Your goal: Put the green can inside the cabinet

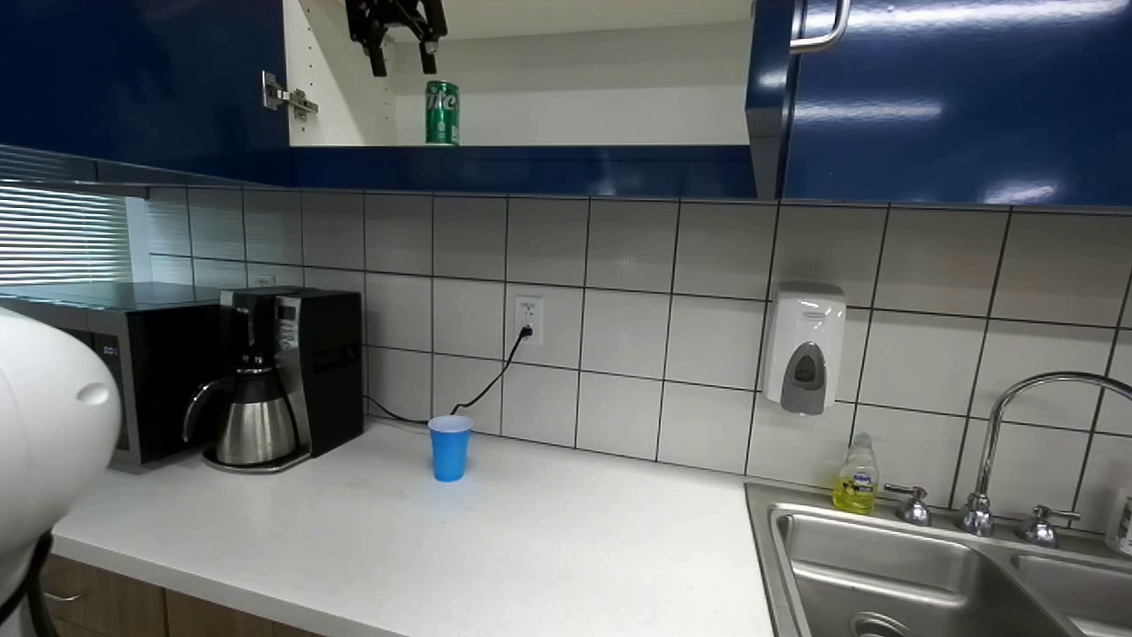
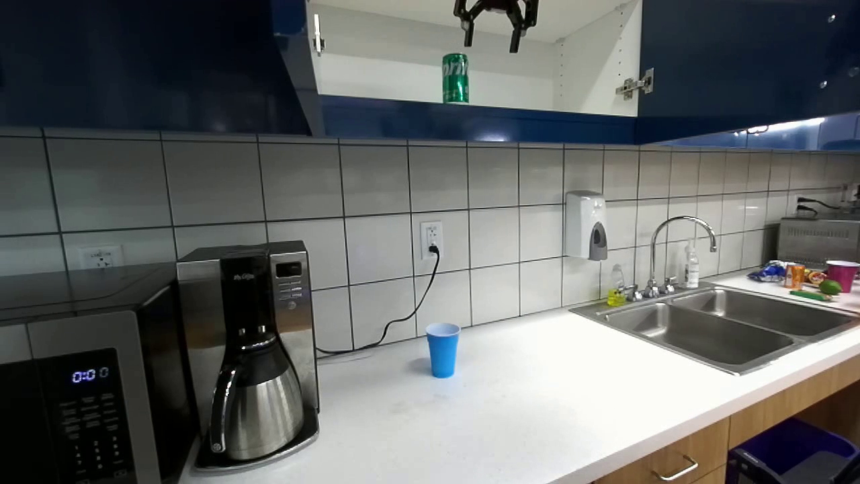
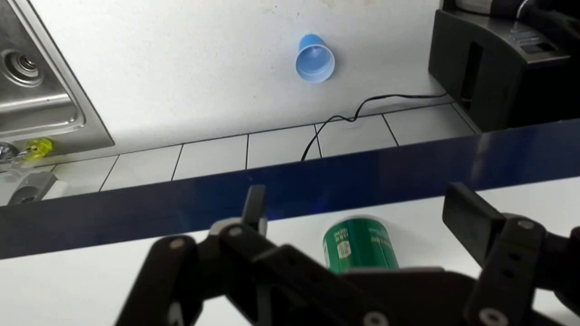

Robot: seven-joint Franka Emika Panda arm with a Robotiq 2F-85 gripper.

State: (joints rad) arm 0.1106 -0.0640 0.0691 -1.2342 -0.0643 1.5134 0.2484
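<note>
The green can [image 1: 442, 113] stands upright on the pale shelf of the open blue cabinet [image 1: 522, 170], near its front edge. In an exterior view the can [image 2: 455, 79] and the cabinet's blue front edge [image 2: 484, 121] also show. My gripper [image 1: 404, 69] is open and empty above the can, its fingers pointing down; it also shows in an exterior view [image 2: 492, 44]. In the wrist view the can [image 3: 360, 244] lies between the spread fingers [image 3: 355, 206] without touching them, its upper part hidden by the gripper body.
Open cabinet doors [image 1: 141, 80] flank the opening. Below, a blue cup [image 1: 450, 451] stands on the white counter [image 1: 566, 548]. A coffee maker [image 2: 262, 390] and microwave [image 2: 80, 390] are at one end, a sink [image 2: 712, 336] and soap dispenser [image 1: 806, 349] at the other.
</note>
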